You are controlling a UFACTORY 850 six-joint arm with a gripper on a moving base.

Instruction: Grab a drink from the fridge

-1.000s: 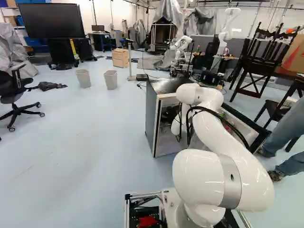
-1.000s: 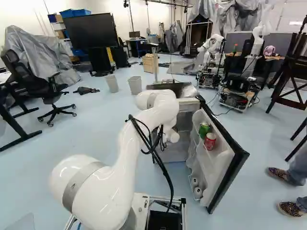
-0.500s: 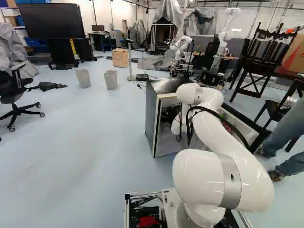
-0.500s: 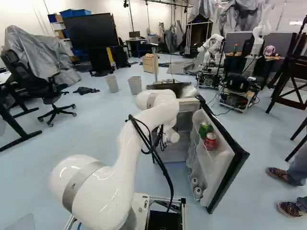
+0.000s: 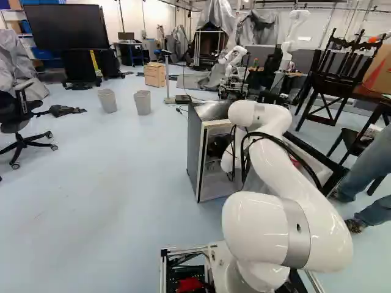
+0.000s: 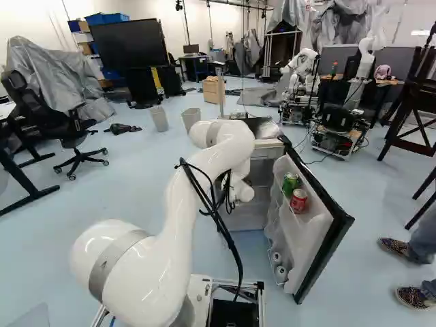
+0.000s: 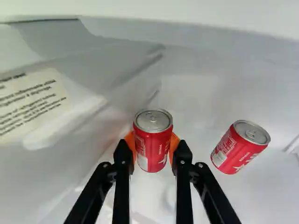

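Grasp step: red can (image 7: 153, 140) is being clamped by the gripper (image 7: 152, 148) inside the fridge (image 5: 193, 149). Next, careful withdrawal is being called for, second can (image 7: 238, 148) being avoided.

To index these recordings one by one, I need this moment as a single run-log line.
hand: closed on upright red can | second red can: beside, ungripped | fridge door: open | drink: inside fridge

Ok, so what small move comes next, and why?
Probably lift the red can slightly: the gripper has orange pads against both its sides, and the second can sits apart, so it likely won't get knocked.
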